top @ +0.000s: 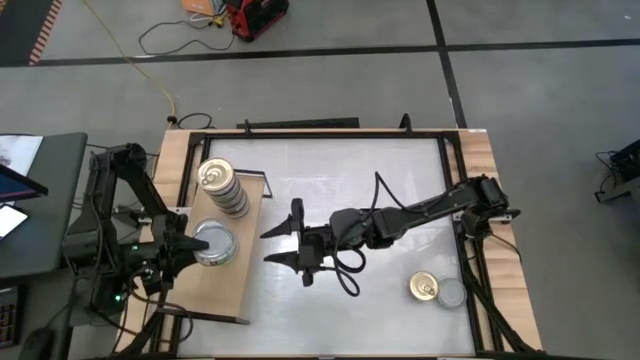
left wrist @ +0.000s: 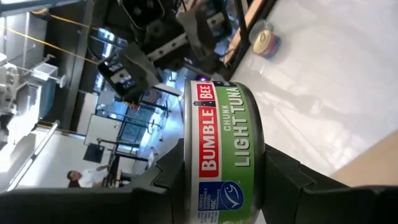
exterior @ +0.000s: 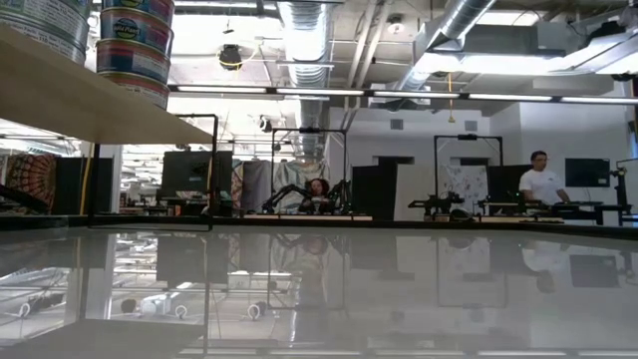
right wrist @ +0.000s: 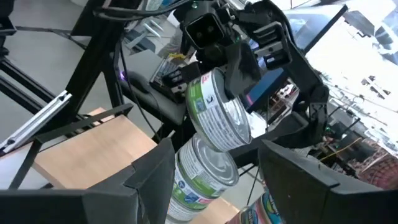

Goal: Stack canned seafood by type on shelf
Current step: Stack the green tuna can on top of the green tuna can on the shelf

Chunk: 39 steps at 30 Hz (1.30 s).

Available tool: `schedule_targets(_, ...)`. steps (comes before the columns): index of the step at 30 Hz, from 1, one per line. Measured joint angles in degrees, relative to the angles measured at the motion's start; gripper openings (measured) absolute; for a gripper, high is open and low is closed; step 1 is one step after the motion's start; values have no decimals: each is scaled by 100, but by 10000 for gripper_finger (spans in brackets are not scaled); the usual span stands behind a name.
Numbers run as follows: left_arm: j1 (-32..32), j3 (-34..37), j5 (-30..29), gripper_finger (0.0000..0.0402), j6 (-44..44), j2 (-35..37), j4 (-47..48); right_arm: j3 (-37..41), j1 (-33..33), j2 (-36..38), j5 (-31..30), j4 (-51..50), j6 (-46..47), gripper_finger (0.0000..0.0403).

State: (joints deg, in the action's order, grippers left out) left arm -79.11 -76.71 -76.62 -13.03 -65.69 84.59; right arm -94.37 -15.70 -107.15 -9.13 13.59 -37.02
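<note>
Risk: left gripper point(top: 185, 250) is clamped on a silver-top tuna tin point(top: 214, 240), held tilted just above a short stack point(right wrist: 202, 171) on the shelf point(top: 225, 290); released off-centre, it could slide off. Right gripper point(top: 285, 245) hovers mid-table, fingers apart, holding nothing. Tall gold-top stack point(top: 222, 186) stands nearby. Two loose tins point(top: 436, 290) sit on glossy white tabletop point(top: 400, 180). Busy workshop beyond w/ a person point(exterior: 543, 179).
</note>
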Motion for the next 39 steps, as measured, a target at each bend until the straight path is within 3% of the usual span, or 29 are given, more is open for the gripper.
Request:
schedule_targets(5,0,0,327,138,-448,0,390,0,-2,0,0,-129,265,265)
schedule_targets(13,4,-2,541,138,-471,13,543,0,-2,0,2,-398,741,265)
schedule_targets(26,7,-2,666,138,287,382,548,2,-297,349,46,-1940,1510,265)
schedule_targets(39,7,-2,1486,138,880,924,543,2,-557,376,91,-2852,2399,265)
